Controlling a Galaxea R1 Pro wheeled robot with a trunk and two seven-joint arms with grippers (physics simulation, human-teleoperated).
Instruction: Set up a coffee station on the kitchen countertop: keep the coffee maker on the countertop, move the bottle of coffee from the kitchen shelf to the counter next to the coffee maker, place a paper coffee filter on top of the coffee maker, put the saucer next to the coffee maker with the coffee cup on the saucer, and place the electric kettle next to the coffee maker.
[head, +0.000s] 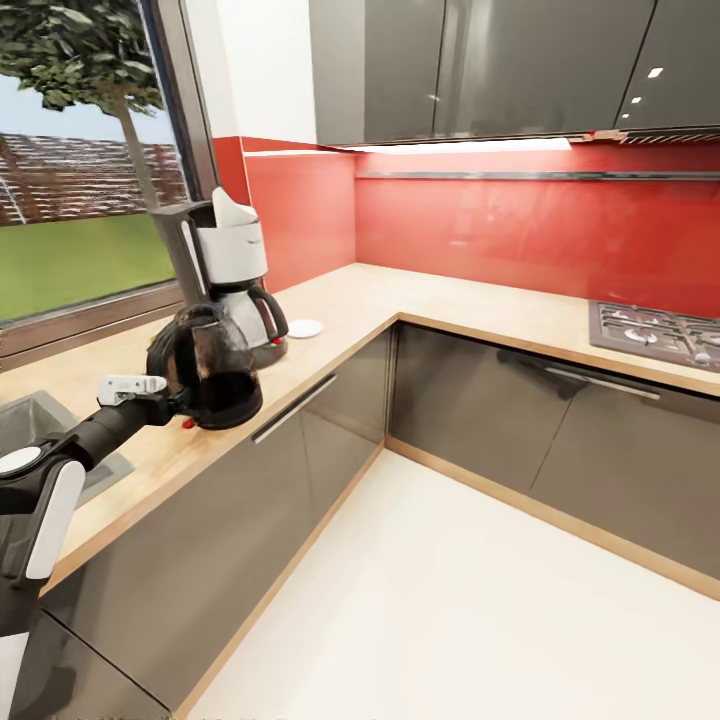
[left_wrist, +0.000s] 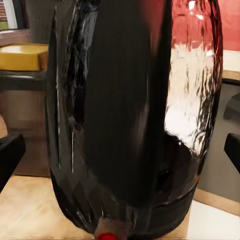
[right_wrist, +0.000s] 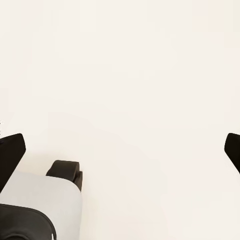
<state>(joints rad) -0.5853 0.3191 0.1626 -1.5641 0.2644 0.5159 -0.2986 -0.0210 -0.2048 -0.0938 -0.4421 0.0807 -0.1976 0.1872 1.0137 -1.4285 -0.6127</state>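
Left tool (head: 170, 400) spread wide, fingertips flanking but clear of the dark glossy rounded electric kettle (head: 207, 367), which stands on the pale wooden surface (head: 430, 300). White-and-black coffee maker (head: 232, 262) just beside it at 1 o'clock. Right tool (right_wrist: 120, 150) spread, empty, over floor. Judgement: withdraw straight back; avoid nudging kettle.

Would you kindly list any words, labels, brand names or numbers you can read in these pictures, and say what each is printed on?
None: no legible text anywhere.
The coffee maker, the electric kettle and the stove carry no readable marks.
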